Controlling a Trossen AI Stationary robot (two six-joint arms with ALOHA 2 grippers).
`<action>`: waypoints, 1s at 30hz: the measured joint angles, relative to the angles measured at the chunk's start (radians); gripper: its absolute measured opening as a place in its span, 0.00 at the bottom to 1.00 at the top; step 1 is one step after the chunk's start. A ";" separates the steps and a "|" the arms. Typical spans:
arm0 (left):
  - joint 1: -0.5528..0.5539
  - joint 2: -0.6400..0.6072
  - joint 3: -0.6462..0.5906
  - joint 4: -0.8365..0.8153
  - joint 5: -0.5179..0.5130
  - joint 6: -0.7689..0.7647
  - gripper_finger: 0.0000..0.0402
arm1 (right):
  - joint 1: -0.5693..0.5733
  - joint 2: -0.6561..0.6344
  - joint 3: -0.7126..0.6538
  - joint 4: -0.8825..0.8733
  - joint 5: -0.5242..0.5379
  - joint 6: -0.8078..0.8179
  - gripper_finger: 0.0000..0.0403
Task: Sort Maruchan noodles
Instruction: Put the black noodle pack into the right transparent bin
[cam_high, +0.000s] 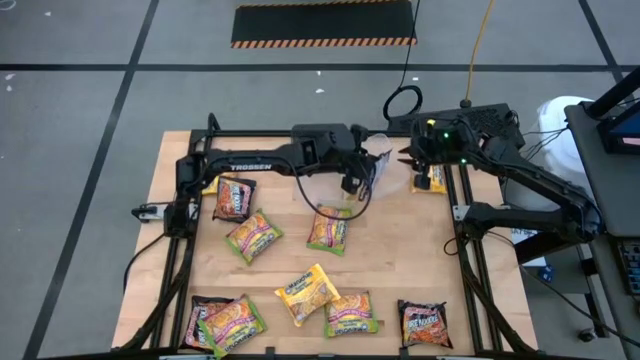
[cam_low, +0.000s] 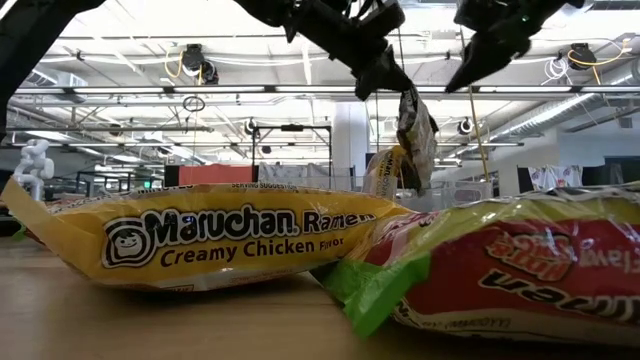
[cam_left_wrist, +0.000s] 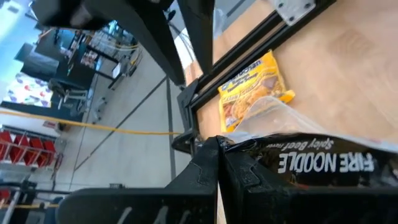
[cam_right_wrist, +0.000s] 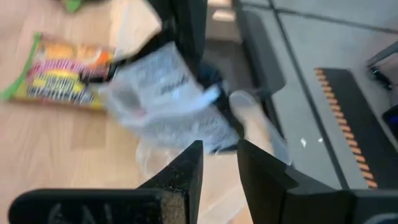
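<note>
Several Maruchan noodle packets lie flat on the wooden table: a dark one (cam_high: 232, 198), green-edged ones (cam_high: 252, 236) (cam_high: 328, 230) and a yellow one (cam_high: 307, 292), with more along the near edge. Another yellow packet (cam_high: 432, 180) lies at the far right. My left gripper (cam_high: 352, 180) reaches in from the left over the table's far middle and is shut on a dark Fire Noodle packet (cam_low: 415, 125). My right gripper (cam_right_wrist: 217, 165) stands open just right of that packet, with nothing between its fingers. My left gripper pinches the dark packet by its top edge (cam_left_wrist: 249, 152) between its two shut fingers. The fingers come slanting down from the table's left. The packet hangs below the fingers (cam_low: 385, 75), lifted clear of the table, its silvery back turned toward my right gripper.
The black frame rails (cam_high: 465, 250) run along the table's left and right sides. A clear plastic thing (cam_high: 378, 148) sits at the far edge by the held packet. Bare wood lies in the table's middle right (cam_high: 410, 250).
</note>
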 joint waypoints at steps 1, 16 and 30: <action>-0.006 0.000 0.010 -0.010 0.000 0.000 0.00 | 0.000 0.000 0.000 -0.023 0.000 -0.008 0.24; -0.056 -0.002 0.147 -0.135 -0.025 0.025 0.00 | 0.000 0.003 0.000 -0.059 0.000 -0.064 0.24; -0.055 -0.002 0.147 -0.149 -0.026 0.037 0.00 | 0.000 0.004 0.000 -0.047 -0.052 -0.086 0.12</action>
